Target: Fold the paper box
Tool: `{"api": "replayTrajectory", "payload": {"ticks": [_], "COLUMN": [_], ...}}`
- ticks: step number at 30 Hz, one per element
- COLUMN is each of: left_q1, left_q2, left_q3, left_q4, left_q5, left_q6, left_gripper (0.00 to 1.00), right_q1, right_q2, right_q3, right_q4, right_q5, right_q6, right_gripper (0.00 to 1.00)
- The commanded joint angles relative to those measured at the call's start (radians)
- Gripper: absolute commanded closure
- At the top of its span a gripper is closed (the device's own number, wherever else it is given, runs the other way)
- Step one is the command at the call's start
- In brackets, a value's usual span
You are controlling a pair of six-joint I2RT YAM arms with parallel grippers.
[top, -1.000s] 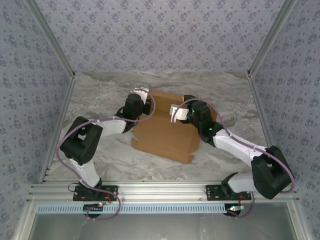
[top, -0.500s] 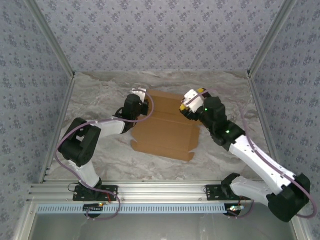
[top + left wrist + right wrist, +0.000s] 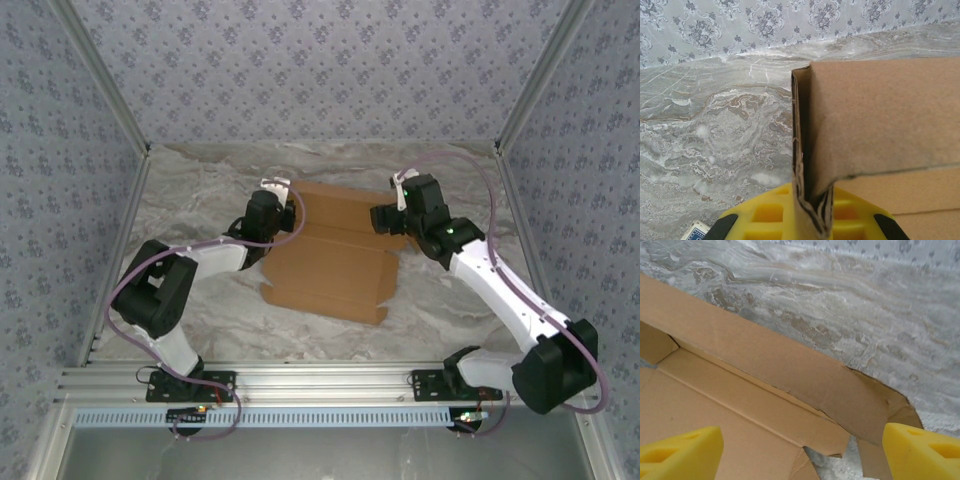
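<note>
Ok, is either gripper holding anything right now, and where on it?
The left gripper is shut on the paper box, pinching the folded-up flap at its far-left corner. The right gripper is open, holding nothing.

Left arm (image 3: 195, 262): elbow folded low and out to the left, forearm running right and away, left pincer (image 3: 276, 190) clamped tight on an upright flap of the paper box (image 3: 335, 265). Right arm (image 3: 500, 290): stretched long from its base, wrist turned left, right pincer (image 3: 380, 217) spread wide, nothing between the yellow fingers (image 3: 680, 450).
</note>
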Motion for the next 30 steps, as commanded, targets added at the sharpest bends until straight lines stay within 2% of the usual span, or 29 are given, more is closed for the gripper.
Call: {"api": "replayTrajectory", "payload": {"ticks": [1, 7, 16, 24, 30], "left_q1": [0.002, 0.002, 0.001, -0.004, -0.005], "left_q2": [-0.035, -0.033, -0.027, -0.031, -0.031], "left_q3": [-0.004, 0.003, 0.003, 0.001, -0.001], "left_q4": [0.024, 0.023, 0.027, 0.03, 0.031], "left_q5": [-0.006, -0.002, 0.006, 0.006, 0.005], "left_q6": [-0.022, -0.02, -0.023, -0.023, -0.022], "left_gripper": [1.0, 1.0, 1.0, 1.0, 1.0], "right_q1": [-0.034, -0.074, -0.071, -0.07, -0.067], "right_q2": [0.035, 0.08, 0.12, 0.129, 0.117], "right_q3": [0.054, 0.045, -0.001, -0.058, -0.128], "right_q4": [-0.014, 0.028, 0.136, 0.264, 0.387], "right_q5": [-0.051, -0.182, -0.281, -0.273, -0.242], "right_q6": [0.105, 0.186, 0.299, 0.452, 0.621], "right_gripper": [0.15, 0.14, 0.19, 0.26, 0.34]}}
